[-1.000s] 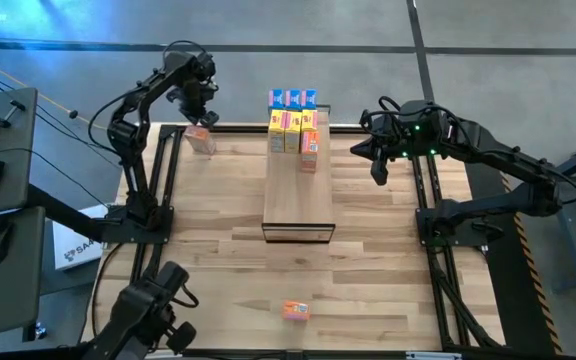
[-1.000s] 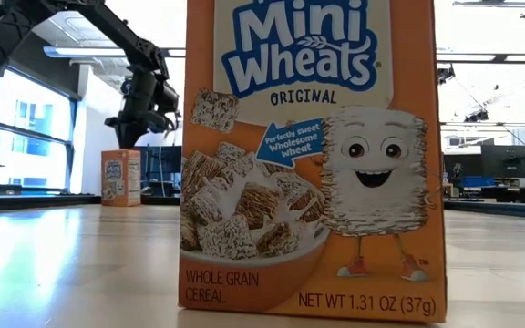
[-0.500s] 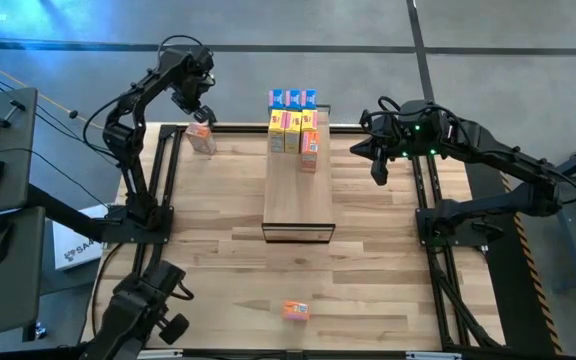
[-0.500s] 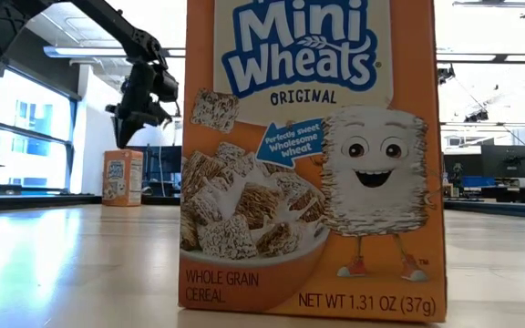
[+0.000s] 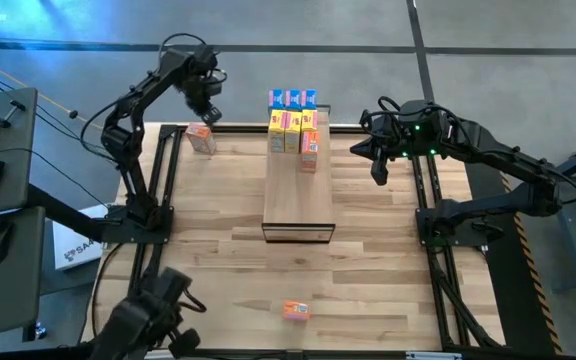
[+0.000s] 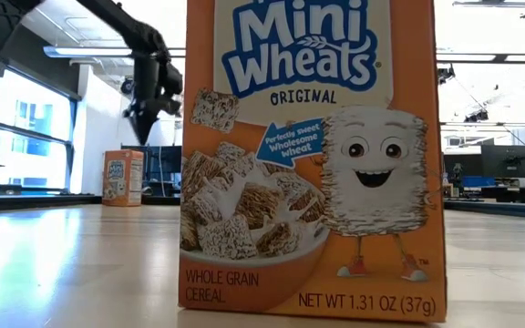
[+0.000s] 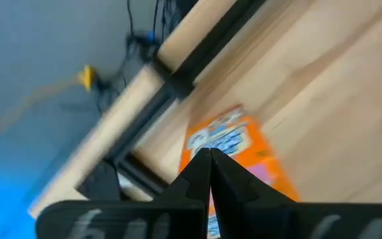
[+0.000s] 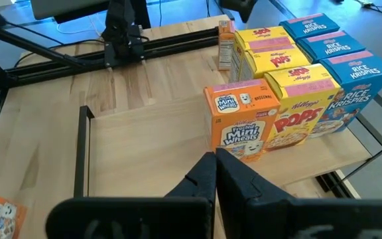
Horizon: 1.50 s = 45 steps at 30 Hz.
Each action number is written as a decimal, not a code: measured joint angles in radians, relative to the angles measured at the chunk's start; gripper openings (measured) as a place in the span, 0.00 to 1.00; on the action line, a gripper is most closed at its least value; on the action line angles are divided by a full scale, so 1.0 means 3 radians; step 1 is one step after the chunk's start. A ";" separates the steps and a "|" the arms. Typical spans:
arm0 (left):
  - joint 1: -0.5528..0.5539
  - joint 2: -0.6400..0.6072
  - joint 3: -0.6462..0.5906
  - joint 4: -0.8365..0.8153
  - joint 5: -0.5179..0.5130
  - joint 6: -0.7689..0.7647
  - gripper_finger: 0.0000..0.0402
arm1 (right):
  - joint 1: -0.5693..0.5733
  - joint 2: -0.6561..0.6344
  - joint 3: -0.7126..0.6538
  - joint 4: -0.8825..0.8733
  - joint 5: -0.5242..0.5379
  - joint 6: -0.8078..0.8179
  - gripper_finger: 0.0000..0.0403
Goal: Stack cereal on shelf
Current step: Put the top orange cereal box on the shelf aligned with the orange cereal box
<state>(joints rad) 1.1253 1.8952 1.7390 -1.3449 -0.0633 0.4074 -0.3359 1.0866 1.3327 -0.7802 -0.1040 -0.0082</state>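
Note:
The shelf (image 5: 298, 185) is a long light wood unit lying in the middle of the table. Blue cereal boxes (image 5: 293, 98), yellow ones (image 5: 286, 125) and one orange box (image 5: 310, 145) stand on its far end; the right wrist view shows the orange box (image 8: 239, 123) too. Another orange box (image 5: 200, 138) stands on the table's far left corner. My left gripper (image 5: 206, 100) is shut in the air above it (image 7: 209, 166), clear of the box (image 7: 237, 143). A third orange box (image 5: 296, 311) stands at the near edge. My right gripper (image 5: 378, 165) hovers shut to the right of the shelf.
The near orange box (image 6: 313, 155) fills most of the low view, with the far left box (image 6: 123, 178) and my left gripper (image 6: 149, 105) behind it. Dark frame rails (image 5: 163, 180) run along the table's left, right and far sides. Bare planks (image 5: 218, 260) lie around the shelf.
My left gripper has risen from just over the far left orange box and drifted a little toward the table's right. The box stays standing where it was. My right arm has kept still.

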 joint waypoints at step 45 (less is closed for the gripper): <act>-0.0787 -0.0630 -0.1459 0.0813 -0.0415 -0.1908 0.00 | 0.0000 0.0000 0.0000 0.0164 0.0171 -0.0149 0.00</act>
<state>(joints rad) 0.8890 1.7061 1.3014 -1.1010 -0.1878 -0.1650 -0.3360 1.0866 1.3327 -0.7311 -0.0526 -0.0528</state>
